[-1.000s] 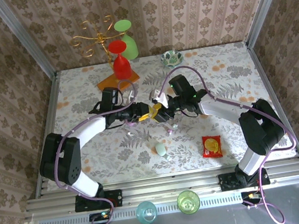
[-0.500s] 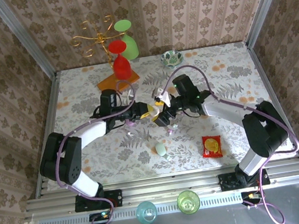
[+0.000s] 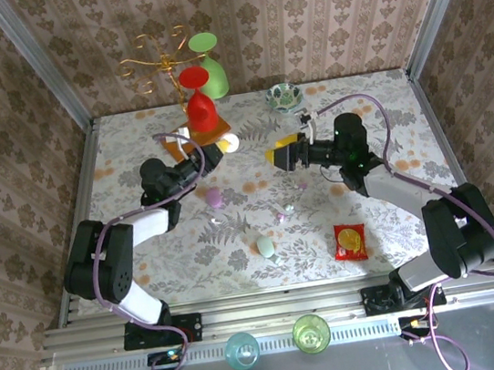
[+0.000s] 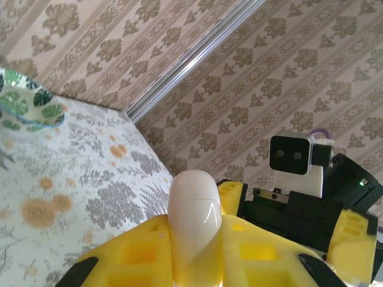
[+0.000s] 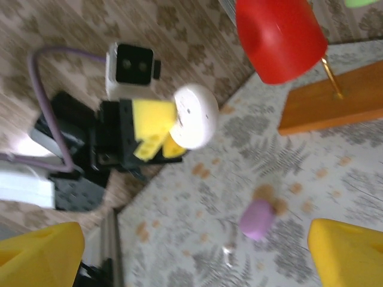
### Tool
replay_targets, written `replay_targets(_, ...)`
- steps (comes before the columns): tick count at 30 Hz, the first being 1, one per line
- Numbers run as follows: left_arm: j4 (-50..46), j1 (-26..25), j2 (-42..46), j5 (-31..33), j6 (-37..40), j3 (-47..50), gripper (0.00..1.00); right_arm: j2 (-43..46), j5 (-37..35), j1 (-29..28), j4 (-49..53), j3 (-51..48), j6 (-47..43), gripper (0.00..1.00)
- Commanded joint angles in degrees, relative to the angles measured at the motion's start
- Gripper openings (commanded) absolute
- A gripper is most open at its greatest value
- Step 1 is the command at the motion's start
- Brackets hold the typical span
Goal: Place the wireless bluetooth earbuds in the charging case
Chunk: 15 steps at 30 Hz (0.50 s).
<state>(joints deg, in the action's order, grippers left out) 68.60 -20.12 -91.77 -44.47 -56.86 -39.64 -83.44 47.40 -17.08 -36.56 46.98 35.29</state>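
My left jaws are clamped on the white case point(image 4: 194, 209), over by the red glass point(image 3: 200, 109) on the far side. My right jaws hang wide apart and empty. The earbuds point(image 3: 280, 216) lie on the surface point(image 3: 374, 103) to the near side of those jaws, so I judge the right arm nearer for the pick.

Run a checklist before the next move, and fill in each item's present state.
1. Left hand clamped on the white case: ok.
2. Case lid open for loading: not ok, it looks closed.
3. Right hand open and empty: ok.
4. Earbud picked up: not ok, the earbuds lie on the table.
5. Hands apart from each other: ok.
6. Lilac case out of both hands' way: ok, it lies alone on the table.
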Motion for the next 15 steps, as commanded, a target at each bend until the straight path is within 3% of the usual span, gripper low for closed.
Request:
replay_targets(1, 5.8, -1.7, 2.1, -1.2, 4.1, -2.4, 0.08, -3.3, 1.4, -0.1, -20.6, -0.1, 19.6, 0.89)
replay_targets(8, 5.8, -5.7, 3.6, -3.7, 6.5, -4.9, 0.07, -9.1, 2.6, -1.4, -33.2, 3.6, 25.2, 0.75)
replay_targets(15, 5.7, -7.9, 4.1, -3.2, 7.4, -5.7, 0.08, -10.1, 5.9, -4.1, -33.3, 5.2, 24.2, 0.66)
